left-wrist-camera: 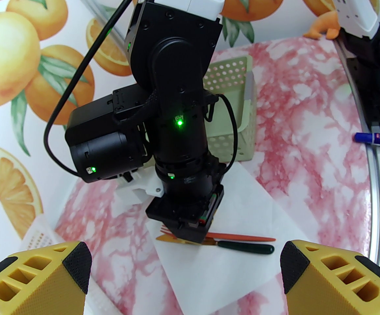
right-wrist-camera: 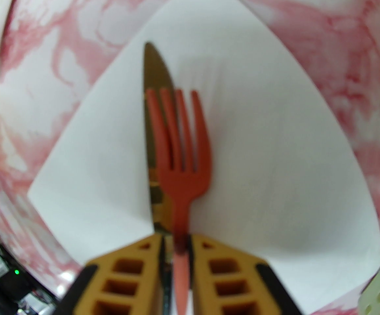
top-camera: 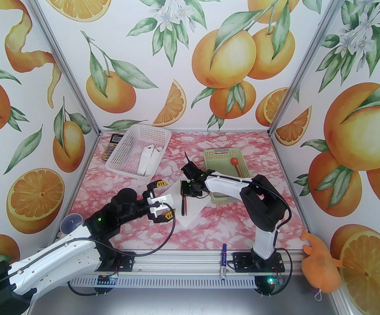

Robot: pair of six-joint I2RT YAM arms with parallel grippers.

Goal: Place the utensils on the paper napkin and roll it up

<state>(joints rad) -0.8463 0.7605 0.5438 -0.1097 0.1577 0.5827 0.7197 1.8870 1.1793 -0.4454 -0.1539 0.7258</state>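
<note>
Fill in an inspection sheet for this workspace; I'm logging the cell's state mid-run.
Surface: pink marbled table, napkin spread at centre.
Job's things: fork and knife side by side on the napkin; a red-headed piece in the green basket.
Clutter: white basket with cartons, calculator, marker, cup, plush toy.
Grippers: left gripper open beside the napkin; right gripper low, fingers flanking the fork handle, grip unclear.
Cables: black cables loop off both arms.
Surroundings: orange-print walls.
</note>
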